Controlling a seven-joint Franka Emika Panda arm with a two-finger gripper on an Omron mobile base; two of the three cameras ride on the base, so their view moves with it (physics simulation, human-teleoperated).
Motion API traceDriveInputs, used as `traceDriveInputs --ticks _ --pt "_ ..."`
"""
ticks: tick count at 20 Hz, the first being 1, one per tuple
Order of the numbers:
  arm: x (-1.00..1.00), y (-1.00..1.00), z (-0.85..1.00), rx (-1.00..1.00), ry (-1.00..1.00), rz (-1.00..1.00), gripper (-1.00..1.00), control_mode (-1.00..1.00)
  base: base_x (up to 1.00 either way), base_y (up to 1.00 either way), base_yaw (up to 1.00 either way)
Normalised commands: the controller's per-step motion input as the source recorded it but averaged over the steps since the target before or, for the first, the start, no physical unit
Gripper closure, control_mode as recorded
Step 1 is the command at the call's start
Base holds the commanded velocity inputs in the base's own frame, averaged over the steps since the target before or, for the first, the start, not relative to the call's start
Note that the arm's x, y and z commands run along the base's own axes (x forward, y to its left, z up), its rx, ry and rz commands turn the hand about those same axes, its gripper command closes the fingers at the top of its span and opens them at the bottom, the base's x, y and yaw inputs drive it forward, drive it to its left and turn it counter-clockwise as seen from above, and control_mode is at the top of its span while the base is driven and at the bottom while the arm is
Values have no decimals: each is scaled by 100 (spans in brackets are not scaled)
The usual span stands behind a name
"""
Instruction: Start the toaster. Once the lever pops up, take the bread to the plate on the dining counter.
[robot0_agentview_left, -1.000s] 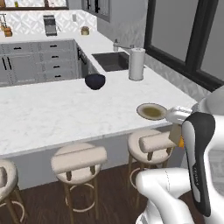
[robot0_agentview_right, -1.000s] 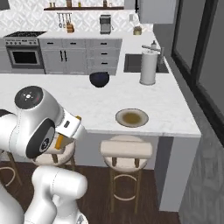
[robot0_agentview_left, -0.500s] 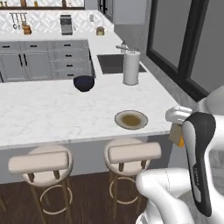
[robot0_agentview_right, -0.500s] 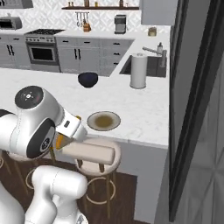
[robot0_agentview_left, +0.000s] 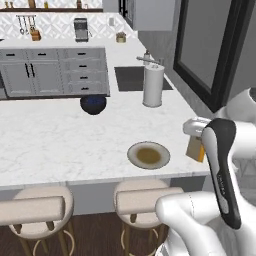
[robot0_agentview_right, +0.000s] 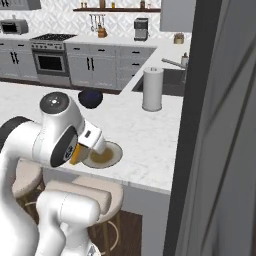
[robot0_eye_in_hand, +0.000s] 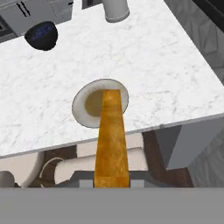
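Bread (robot0_eye_in_hand: 112, 140) clamped in closed tool (robot0_agentview_left: 196, 145), long axis pointing straight out from tool toward plate (robot0_eye_in_hand: 83, 107). Plate lies ahead and below, near surface (robot0_agentview_left: 60, 145) edge; slice tip overlaps plate in hand view.

White marble dining counter (robot0_agentview_left: 60, 140) carries plate (robot0_agentview_left: 148, 155), dark bowl (robot0_agentview_left: 93, 104), white canister (robot0_agentview_left: 153, 85)

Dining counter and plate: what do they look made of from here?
The dining counter looks like polished white marble or a stone imitation, going by its faint grey veining. The plate looks like glazed ceramic: pale smooth rim, brownish centre. Being rendered, neither is certain.
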Motion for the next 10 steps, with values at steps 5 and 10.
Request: traceDriveInputs --ticks 5,10 --pt "100 4 -28 0 7 5 100 -100 0 0 0" --pt "100 27 -46 -9 0 0 100 -100 0 0 0"
